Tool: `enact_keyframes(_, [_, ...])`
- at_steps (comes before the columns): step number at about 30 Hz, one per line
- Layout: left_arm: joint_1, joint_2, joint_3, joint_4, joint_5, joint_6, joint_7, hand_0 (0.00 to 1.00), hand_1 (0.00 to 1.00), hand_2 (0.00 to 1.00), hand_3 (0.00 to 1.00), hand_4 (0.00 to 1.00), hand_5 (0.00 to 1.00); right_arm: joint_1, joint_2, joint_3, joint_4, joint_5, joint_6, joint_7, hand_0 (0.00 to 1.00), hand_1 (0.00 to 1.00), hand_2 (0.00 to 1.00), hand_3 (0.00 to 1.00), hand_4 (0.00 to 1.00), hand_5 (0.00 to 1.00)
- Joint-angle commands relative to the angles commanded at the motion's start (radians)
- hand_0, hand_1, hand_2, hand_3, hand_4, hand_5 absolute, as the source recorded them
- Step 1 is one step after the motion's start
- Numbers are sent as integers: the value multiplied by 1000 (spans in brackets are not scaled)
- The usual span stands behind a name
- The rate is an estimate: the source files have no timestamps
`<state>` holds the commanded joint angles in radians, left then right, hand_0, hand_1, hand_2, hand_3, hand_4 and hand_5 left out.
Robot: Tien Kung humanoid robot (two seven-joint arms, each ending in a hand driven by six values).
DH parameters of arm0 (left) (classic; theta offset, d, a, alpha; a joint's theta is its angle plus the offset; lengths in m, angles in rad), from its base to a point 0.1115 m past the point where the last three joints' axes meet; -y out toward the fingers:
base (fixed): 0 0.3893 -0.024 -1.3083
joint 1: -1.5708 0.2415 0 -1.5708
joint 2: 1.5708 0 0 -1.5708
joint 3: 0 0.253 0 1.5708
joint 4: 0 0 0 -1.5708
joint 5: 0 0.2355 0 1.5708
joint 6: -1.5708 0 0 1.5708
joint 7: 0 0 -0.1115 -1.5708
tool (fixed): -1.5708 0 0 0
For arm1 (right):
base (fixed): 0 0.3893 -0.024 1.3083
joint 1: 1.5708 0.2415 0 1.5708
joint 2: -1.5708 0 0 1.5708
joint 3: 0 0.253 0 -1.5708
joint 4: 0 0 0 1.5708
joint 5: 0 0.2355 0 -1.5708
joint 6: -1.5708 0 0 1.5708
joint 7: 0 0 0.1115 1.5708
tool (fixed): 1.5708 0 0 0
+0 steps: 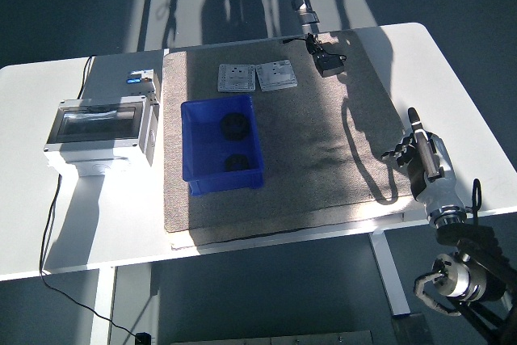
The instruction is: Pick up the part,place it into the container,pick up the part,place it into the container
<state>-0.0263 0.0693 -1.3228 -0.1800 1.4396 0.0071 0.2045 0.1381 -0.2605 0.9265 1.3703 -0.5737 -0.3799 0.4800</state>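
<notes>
My right hand (420,163) is over the near right corner of the grey mat (323,151), above the white table (452,78). The index finger is extended toward the far side; the other fingers (396,153) are loosely bent to the left. The hand holds nothing and touches no part.

The blue container (191,139) stands on the left portion of the mat, well apart from my hand and to its left. Two dark round parts lie inside it: one part (234,161) near the front wall, the other part (235,125) toward the rear wall. They are separate from each other.

To the left of the container, off the mat, a grey box with a clear cover (101,128) rests on the table, with a cable running from it over the near edge.

Beyond the container, two flat grey plates (257,77) lie side by side on the mat, touching or nearly touching; I cannot tell which. Farther right, at the far edge of the mat, a black adapter (327,62) lies with its cord leading away.
</notes>
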Motion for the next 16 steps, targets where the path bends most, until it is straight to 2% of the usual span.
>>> enact_keyframes(10, [-6,0,4,0,9,-10,6,692,687,637,313,889,998,0,5,22,-9,19,-21,19,277,60,138,154,712,661])
enact_keyframes(16, [-11,8,8,0,-10,-60,69,692,687,637,313,889,998,-11,7,58,-14,63,-31,36,277,60,138,154,712,661])
